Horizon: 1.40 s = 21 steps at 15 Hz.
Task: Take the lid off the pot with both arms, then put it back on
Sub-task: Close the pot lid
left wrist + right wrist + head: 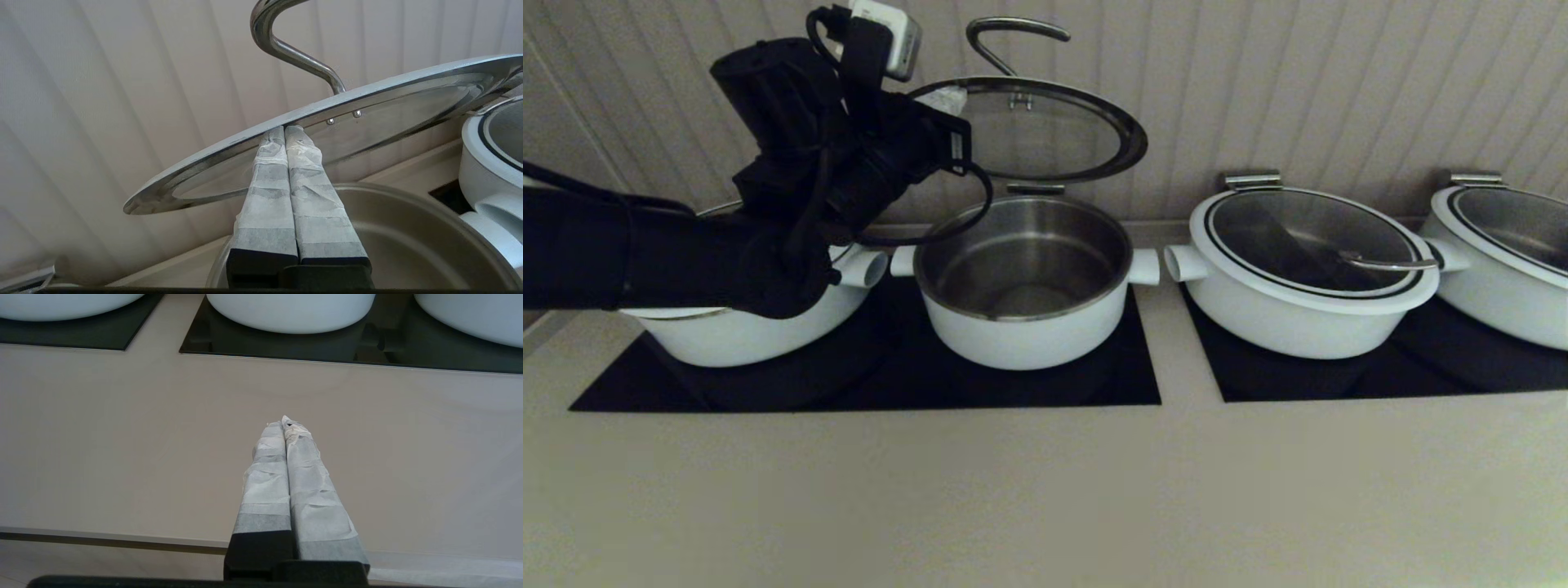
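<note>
The lid (pixel 1045 135) is raised and tilted above the pot (pixel 1023 327), whose steel inside is open to view. Its curved steel handle (pixel 1011 33) points up towards the wall. My left gripper (pixel 946 100) is shut and empty, with its taped tips pressed up against the underside of the lid's left rim. In the left wrist view the left gripper (pixel 284 128) touches the lid (pixel 380 110) from below, over the pot (pixel 408 245). My right gripper (pixel 283 422) is shut and empty above the bare counter, out of the head view.
A wider white pot (pixel 743 335) sits left of the pot, partly behind my left arm. Two more wide lidded pots (pixel 1307 269) (pixel 1503 261) stand to the right. All rest on black cooktops (pixel 1094 384). A ribbed wall runs close behind. The beige counter (pixel 1045 490) lies in front.
</note>
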### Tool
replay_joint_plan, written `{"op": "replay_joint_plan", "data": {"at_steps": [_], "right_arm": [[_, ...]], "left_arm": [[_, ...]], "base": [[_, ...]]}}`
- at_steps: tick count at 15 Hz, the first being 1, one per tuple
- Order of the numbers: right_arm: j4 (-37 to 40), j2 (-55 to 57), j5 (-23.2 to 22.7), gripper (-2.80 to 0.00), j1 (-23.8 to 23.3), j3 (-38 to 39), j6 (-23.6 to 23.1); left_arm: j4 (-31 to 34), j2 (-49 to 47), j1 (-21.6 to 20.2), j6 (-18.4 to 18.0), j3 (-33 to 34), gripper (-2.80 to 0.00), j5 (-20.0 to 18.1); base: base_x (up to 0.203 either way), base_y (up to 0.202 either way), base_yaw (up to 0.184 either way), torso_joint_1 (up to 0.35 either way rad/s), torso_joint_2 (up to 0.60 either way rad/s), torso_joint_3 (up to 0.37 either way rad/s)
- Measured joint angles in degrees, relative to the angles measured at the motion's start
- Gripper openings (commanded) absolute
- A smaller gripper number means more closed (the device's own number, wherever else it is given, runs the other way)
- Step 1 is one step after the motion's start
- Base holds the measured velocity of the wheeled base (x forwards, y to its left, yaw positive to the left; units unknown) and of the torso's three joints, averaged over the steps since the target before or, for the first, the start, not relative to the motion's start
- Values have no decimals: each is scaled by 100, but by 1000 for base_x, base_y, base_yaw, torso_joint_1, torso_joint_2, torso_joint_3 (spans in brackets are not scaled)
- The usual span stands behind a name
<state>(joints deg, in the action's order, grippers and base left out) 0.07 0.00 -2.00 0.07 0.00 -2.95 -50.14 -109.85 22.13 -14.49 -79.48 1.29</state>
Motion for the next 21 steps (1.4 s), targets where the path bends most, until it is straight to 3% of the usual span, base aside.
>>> {"op": "replay_joint_plan", "data": {"at_steps": [18, 21], "right_arm": [[2, 0, 1, -280, 0, 0, 0], [2, 0, 2, -280, 0, 0, 0]], "left_arm": [[699, 879, -153, -98, 1045, -280, -22], [1025, 1055, -402, -166, 1040, -280, -340]], "base": [[0, 0, 0, 0, 0, 0], [0, 0, 0, 0, 0, 0]]}}
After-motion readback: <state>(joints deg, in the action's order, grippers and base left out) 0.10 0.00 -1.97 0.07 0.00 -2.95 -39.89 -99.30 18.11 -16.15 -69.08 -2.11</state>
